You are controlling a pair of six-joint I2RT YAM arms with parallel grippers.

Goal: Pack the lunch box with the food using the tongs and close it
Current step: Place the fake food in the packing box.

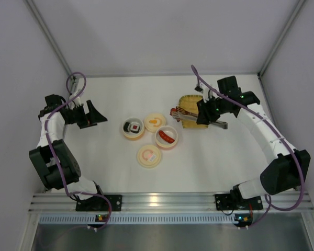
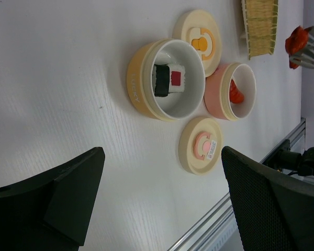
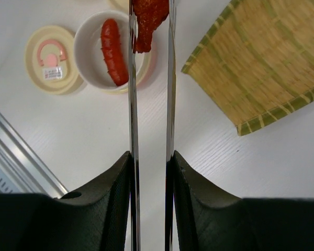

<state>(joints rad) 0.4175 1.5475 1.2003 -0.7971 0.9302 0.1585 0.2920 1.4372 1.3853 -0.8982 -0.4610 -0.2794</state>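
Observation:
My right gripper (image 1: 201, 114) (image 3: 150, 154) is shut on the silver tongs (image 1: 214, 123) (image 3: 132, 104) over the yellow tray. The tong tips pinch an orange-red food piece (image 3: 149, 18) (image 1: 174, 111) (image 2: 296, 42) above the table, beside the pink bowl. The lunch box lies in parts. A yellow bowl (image 1: 126, 132) (image 2: 138, 83) holds the sushi roll (image 1: 133, 126) (image 2: 169, 79). A pink bowl (image 1: 174, 130) (image 2: 219, 97) holds the red sausage (image 1: 167, 137) (image 3: 111, 49). My left gripper (image 1: 94, 116) (image 2: 161, 154) stands open and empty, left of the bowls.
Two cream lids lie flat: one with an orange mark (image 1: 155, 122) (image 2: 200, 39) behind the bowls, one with a pink mark (image 1: 149, 156) (image 2: 201, 151) (image 3: 51, 58) in front. The woven yellow tray (image 1: 191, 102) (image 3: 267, 68) sits at the back right. An aluminium rail (image 1: 162, 201) runs along the near edge.

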